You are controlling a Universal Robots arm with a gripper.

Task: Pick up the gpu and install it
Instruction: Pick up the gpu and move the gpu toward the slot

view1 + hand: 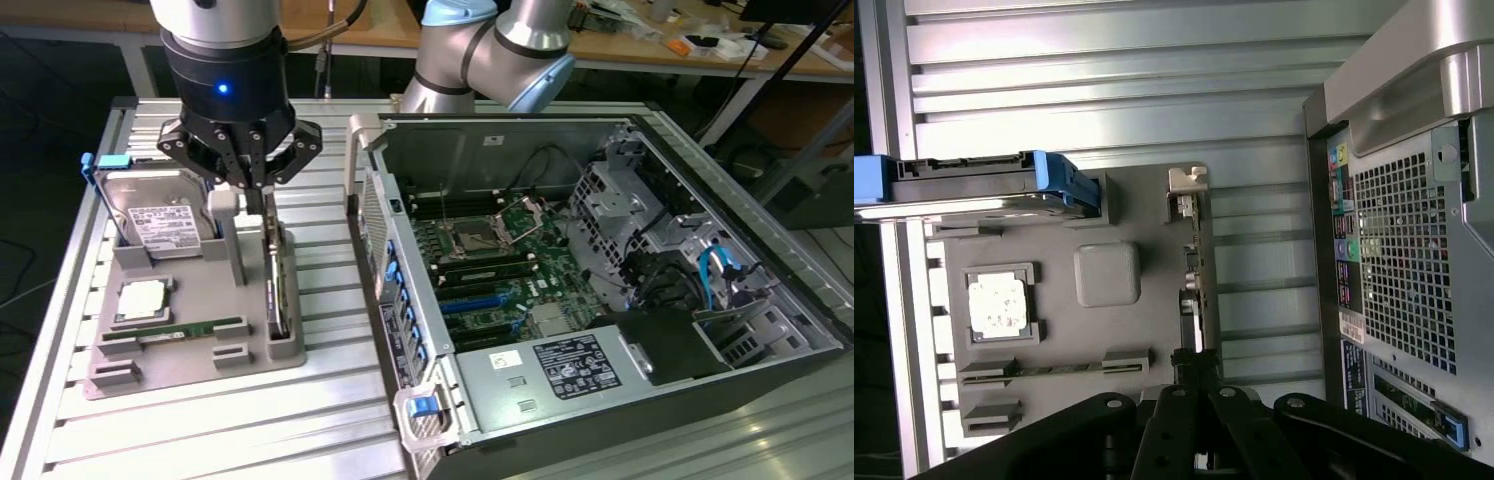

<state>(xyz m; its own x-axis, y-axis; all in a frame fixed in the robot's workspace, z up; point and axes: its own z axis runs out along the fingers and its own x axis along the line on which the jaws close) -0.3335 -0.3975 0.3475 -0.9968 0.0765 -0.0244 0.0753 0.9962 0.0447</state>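
The end effector [254, 198] is just above the upper edge of the gpu [275, 285], which stands on edge in a slot of the gray tray [200, 358]. The slot runs along the tray's side nearest the open computer case [601, 300], which sits beside the tray on the counter [320, 420].

Even overhead light fills the exterior view; the ribbed table [334, 400] glares pale under it, while the open computer case [507, 150] sinks into shade beneath its walls. A blue lamp [223, 88] glows on the arm. In the wrist view the table slats wash out almost white, the gpu [1192, 250] glints at its bracket, and the gripper [1196, 375] is a dark silhouette
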